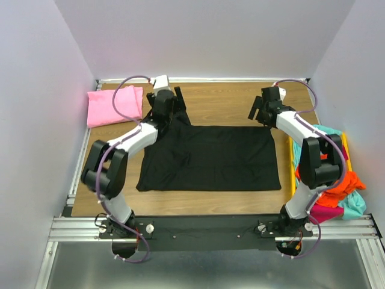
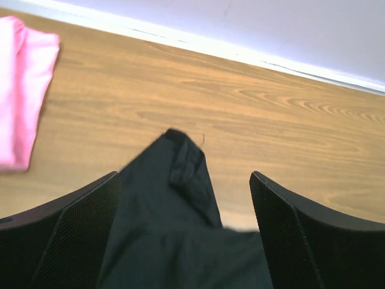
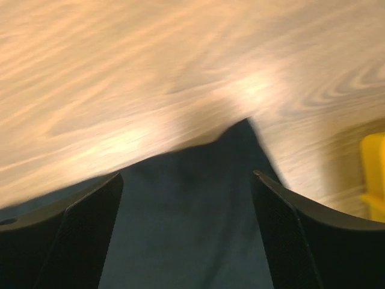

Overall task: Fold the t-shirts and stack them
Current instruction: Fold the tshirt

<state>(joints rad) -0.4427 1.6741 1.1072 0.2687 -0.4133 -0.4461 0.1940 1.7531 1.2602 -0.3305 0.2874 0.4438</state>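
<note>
Left gripper [image 2: 183, 176] stands wide open and empty above the far left sleeve of the black t-shirt [image 1: 210, 159], which lies spread flat across the middle of the table [image 1: 225, 102]. Right gripper [image 3: 186, 176], equally wide and empty, hangs over the shirt's far right corner. Open wood runs from both grippers to the back wall [image 1: 210, 36]. Folded pink t-shirt [image 1: 114, 105] lies in the far left corner, apart from the black one. Yellow bin [image 1: 292, 153], holding heaped shirts [image 1: 346, 186], borders the right edge.
</note>
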